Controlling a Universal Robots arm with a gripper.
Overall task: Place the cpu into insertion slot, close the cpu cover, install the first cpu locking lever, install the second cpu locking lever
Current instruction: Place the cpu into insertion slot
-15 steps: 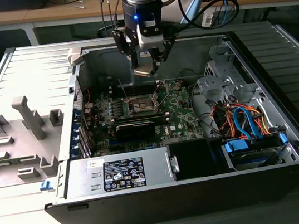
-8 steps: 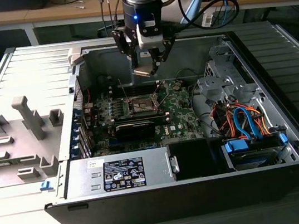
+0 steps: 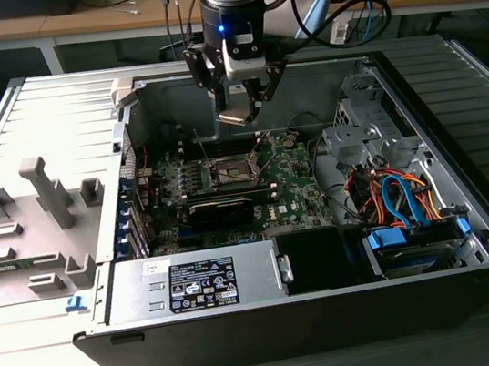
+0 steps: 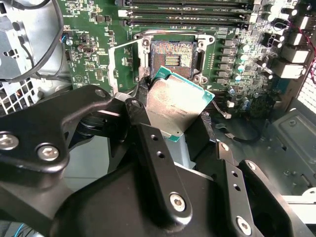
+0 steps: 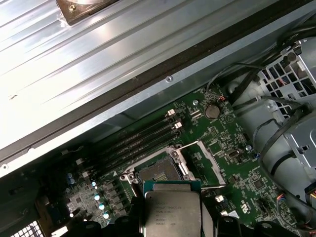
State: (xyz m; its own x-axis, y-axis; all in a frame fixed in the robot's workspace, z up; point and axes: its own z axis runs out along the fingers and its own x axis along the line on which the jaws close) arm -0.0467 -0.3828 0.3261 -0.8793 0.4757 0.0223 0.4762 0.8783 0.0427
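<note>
Pincer (image 3: 238, 110) hangs inside the open PC case (image 3: 473, 232), over the green motherboard (image 3: 295, 184). Its fingers are clamped on the cpu (image 4: 175, 103) by two opposite edges, w/ the grey metal top facing the wrist cams. Cpu is in the air, clear of the board. Insertion slot (image 4: 173, 58) lies on the board beneath the pincer, near the cpu but apart from it, gold contacts exposed. Cpu cover (image 4: 126, 64) is flipped open, swung off to one side of the slot, green board visible thru its window. Long black RAM slots (image 5: 143, 138) run just beside the slot, twd the case wall. Case sits on a ribbed grey desk (image 3: 50, 111).
</note>
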